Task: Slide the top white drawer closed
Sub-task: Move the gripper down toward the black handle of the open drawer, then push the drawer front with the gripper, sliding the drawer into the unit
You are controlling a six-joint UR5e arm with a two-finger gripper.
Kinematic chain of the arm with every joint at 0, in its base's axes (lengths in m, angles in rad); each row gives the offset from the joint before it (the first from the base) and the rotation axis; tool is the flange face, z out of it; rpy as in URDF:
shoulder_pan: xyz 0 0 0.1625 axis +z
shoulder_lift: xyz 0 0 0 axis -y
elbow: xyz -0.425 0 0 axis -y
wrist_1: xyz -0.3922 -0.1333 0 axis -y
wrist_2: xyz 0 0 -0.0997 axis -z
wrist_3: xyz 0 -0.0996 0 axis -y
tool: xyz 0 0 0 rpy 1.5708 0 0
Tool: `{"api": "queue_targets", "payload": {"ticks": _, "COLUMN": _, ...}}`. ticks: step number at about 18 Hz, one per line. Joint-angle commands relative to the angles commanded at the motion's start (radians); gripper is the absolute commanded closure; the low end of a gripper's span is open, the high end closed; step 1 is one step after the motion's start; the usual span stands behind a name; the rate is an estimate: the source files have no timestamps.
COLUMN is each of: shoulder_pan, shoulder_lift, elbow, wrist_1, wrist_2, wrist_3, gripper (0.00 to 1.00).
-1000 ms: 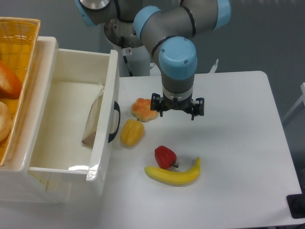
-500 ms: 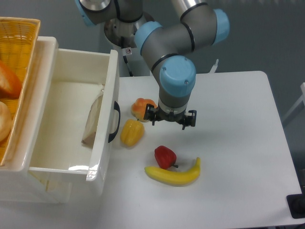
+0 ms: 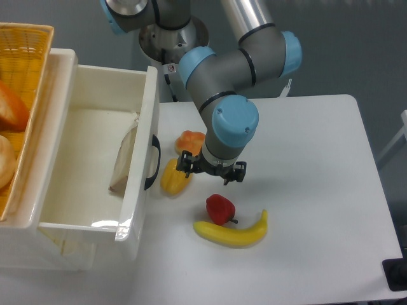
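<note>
The top white drawer (image 3: 140, 190) is pulled far out over the table's left side, its front panel carrying a curved black handle (image 3: 152, 162). A pale bag (image 3: 124, 159) leans inside it against the front wall. My gripper (image 3: 211, 170) hangs from the blue-capped wrist, right of the handle and above the table, between a yellow pepper (image 3: 173, 178) and a red pepper (image 3: 220, 208). Its fingers point down and are spread open. It holds nothing that I can see.
An orange fruit (image 3: 189, 141) lies behind the gripper and a banana (image 3: 233, 232) lies in front of the red pepper. A yellow wicker basket (image 3: 19, 95) with bread sits on the cabinet at far left. The arm's base (image 3: 166, 44) stands behind the drawer.
The gripper has moved left and toward the front, from beside the orange fruit to just right of the yellow pepper, closer to the drawer handle. The drawer has not moved.
</note>
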Motion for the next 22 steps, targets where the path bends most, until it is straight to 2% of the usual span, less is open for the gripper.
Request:
{"api": "queue_targets", "payload": {"ticks": 11, "shoulder_pan": -0.008, "shoulder_lift": 0.000, "elbow": -0.002, "wrist_1": -0.008, "wrist_2": -0.047, "wrist_3": -0.006, "gripper": 0.00}}
{"api": "queue_targets", "payload": {"ticks": 22, "shoulder_pan": -0.018, "shoulder_lift": 0.008, "elbow": -0.002, "wrist_1": -0.017, "wrist_2": -0.048, "wrist_3": -0.003, "gripper": 0.00}}
